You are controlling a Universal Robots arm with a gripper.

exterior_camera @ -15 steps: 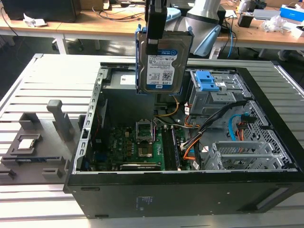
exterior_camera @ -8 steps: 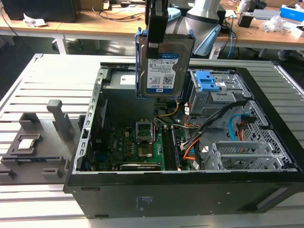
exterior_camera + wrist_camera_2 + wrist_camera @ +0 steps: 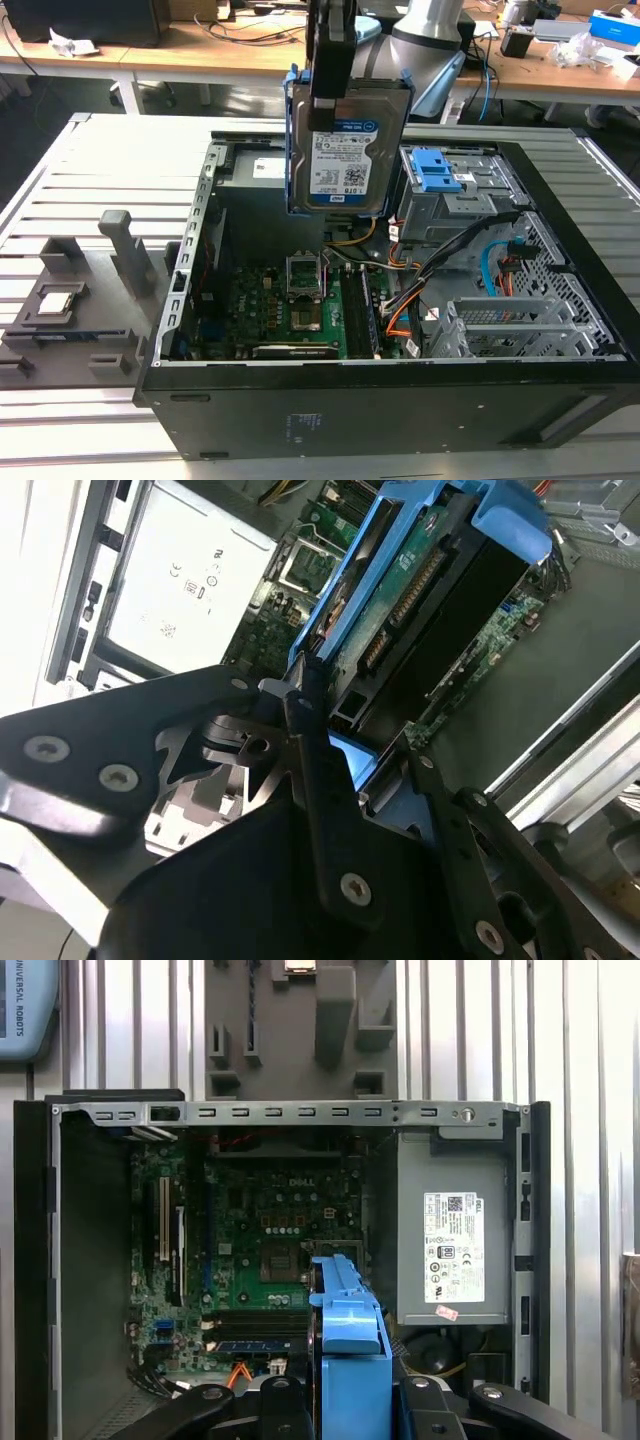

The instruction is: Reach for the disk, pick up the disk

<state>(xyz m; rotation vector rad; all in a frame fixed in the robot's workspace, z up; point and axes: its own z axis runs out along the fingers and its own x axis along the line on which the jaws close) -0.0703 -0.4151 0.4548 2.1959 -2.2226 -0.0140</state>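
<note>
The disk (image 3: 345,150), a silver-grey hard drive with a white-and-blue label and a blue bracket on its edges, hangs upright above the open computer case (image 3: 380,400). My gripper (image 3: 331,92) is shut on its upper edge, and the disk is clear of the case floor. In the second wrist view the disk (image 3: 420,590) runs away from the black fingers (image 3: 310,750), which clamp it from both sides. In the first wrist view the disk's blue edge (image 3: 350,1330) stands between the two fingers, my gripper (image 3: 350,1400) closed around it, over the motherboard (image 3: 270,1230).
The grey power supply box (image 3: 450,1230) with a white label sits in the case. A drive cage (image 3: 455,195) with a blue bracket and loose cables (image 3: 430,270) lies toward the exterior view's right. A grey fixture plate (image 3: 70,300) holding a small CPU chip lies outside the case.
</note>
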